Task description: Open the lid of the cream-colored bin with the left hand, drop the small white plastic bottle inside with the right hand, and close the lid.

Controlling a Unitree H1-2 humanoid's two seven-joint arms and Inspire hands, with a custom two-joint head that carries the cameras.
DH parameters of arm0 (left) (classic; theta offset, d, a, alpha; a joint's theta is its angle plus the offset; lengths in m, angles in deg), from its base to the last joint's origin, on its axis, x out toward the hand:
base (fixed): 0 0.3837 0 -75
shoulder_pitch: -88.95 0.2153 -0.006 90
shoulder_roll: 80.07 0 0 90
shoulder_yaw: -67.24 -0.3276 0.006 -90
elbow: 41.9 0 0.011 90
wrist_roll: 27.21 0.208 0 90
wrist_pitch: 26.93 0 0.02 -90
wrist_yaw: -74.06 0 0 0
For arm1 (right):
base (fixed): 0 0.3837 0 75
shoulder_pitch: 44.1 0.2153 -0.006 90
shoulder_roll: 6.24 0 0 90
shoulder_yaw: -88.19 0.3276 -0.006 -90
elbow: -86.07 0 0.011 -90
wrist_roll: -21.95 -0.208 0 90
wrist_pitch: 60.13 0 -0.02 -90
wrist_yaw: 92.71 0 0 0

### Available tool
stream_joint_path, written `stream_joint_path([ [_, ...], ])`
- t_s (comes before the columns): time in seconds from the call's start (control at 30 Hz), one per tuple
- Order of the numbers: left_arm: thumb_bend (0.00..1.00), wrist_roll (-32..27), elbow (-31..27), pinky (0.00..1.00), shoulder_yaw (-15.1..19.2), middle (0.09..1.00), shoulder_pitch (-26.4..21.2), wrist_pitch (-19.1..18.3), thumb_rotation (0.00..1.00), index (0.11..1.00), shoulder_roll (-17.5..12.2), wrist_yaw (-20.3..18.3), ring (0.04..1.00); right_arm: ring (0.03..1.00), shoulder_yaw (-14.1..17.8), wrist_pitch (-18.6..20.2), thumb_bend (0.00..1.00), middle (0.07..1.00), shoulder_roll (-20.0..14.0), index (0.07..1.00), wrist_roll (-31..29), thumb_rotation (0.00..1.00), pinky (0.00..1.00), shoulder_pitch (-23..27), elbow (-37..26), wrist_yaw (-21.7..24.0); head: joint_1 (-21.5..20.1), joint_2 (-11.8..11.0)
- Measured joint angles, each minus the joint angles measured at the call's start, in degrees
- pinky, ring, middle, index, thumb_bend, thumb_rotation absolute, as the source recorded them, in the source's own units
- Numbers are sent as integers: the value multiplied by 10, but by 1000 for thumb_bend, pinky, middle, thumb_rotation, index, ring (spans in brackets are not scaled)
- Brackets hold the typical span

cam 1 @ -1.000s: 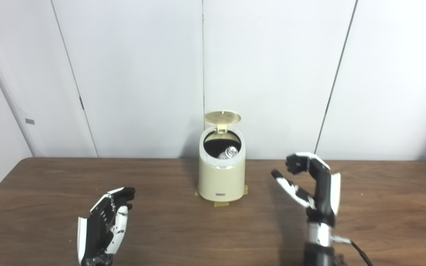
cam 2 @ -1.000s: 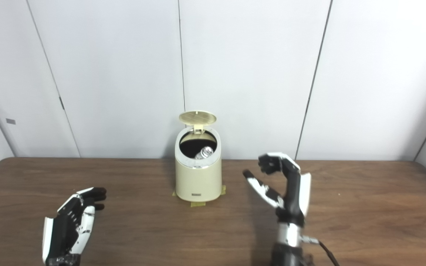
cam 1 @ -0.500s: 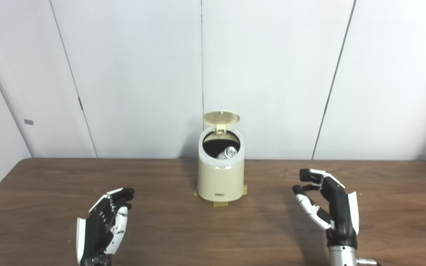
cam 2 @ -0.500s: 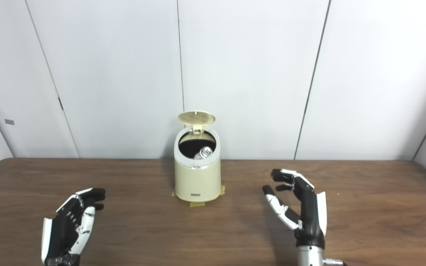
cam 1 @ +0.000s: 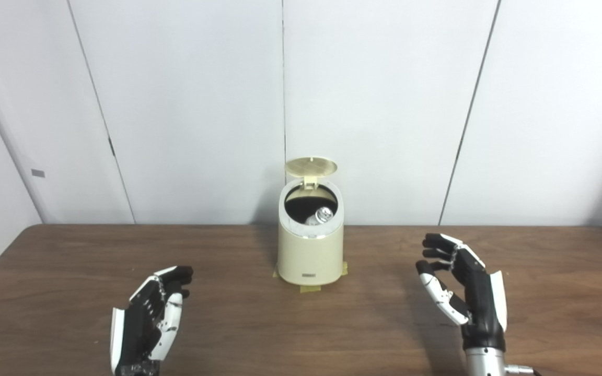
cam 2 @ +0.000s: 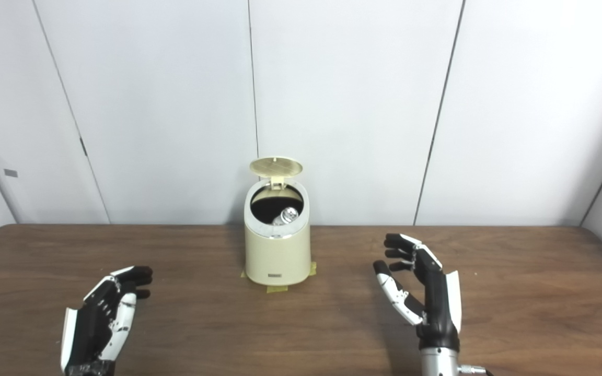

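Brown wood table [cam 1: 301, 334] runs from the near edge back to a white panelled wall [cam 1: 384, 104]. Nearest, the left hand [cam 1: 149, 318] hovers low at the left, fingers curled and close together, holding nothing. A little further in, the right hand [cam 1: 460, 292] stands upright at the right, fingers spread, thumb out, also empty. Both sit well apart from the bin [cam 1: 310, 250], which stands at the back on tape [cam 1: 309, 285] stuck to the table. Its lid [cam 1: 311, 167] is tipped up on the rear hinge, and the bottle [cam 1: 320, 215] lies inside the dark opening. Only closing seems to remain. Likely risks: a push from the front could shove the bin off its tape or tip it toward the wall; a hand coming down short of the lid could snag the rim; pressing off-centre might leave the lid unlatched.
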Motion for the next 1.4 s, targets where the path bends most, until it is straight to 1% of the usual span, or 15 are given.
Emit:
stream_joint_path([
  [0.1,272,17,-12,687,-5,754,-3,-40,664,731,-7,-13,755,651,3,0,246,687,2,697,0,461,542,1,0,1,1,4],
  [0.13,277,29,-15,685,-10,760,-7,-52,702,741,-9,-20,756,654,4,0,244,689,2,700,1,471,542,2,1,1,1,5],
  [0.23,411,67,-40,760,-24,806,-43,-101,903,790,-30,-48,815,656,5,0,238,687,4,700,4,470,540,4,4,1,3,5],
  [0.27,491,79,-55,806,-26,822,-66,-123,961,810,-42,-62,841,656,5,0,241,687,4,698,4,462,541,5,6,1,3,5],
  [0.3,518,90,-72,822,-28,827,-93,-150,980,817,-56,-77,848,656,5,0,242,686,5,696,4,457,541,6,8,1,3,5],
  [0.4,643,123,-122,846,-36,841,-186,-236,999,839,-91,-119,861,655,8,-1,256,686,6,694,4,446,544,10,14,1,3,6],
  [0.53,786,166,-152,871,-69,875,-302,-336,1000,845,-104,-172,895,655,8,-1,258,688,8,697,4,463,546,13,16,1,2,7],
  [0.63,799,194,-152,839,-106,873,-348,-383,1000,839,-104,-211,878,653,8,-1,244,686,12,696,5,440,544,17,19,1,3,6],
  [0.67,776,202,-151,840,-115,875,-357,-396,1000,839,-104,-219,885,652,8,-1,241,684,13,694,6,427,543,18,20,1,3,6],
  [0.77,729,238,-137,932,-127,907,-387,-419,1000,851,-101,-250,952,650,10,-1,230,681,13,692,8,401,543,18,21,1,3,5],
  [0.93,737,297,-94,977,-135,922,-434,-427,1000,866,-77,-289,969,649,12,-2,229,681,12,687,10,407,538,19,23,0,2,6],
  [1.0,711,326,-85,970,-148,924,-446,-427,1000,867,-67,-308,959,651,12,-2,226,683,13,690,10,411,541,19,23,0,2,6],
  [1.13,713,380,-60,999,-184,893,-464,-426,1000,835,-48,-333,971,646,12,-1,227,678,14,687,14,402,538,20,22,0,2,7],
  [1.23,721,409,-34,1000,-195,875,-472,-426,1000,804,-44,-341,964,648,12,-1,235,681,15,690,14,421,539,20,22,0,2,5],
  [1.4,774,451,4,1000,-214,855,-482,-426,1000,812,-47,-340,927,648,13,-1,236,679,15,688,14,386,539,20,22,0,3,5],
])
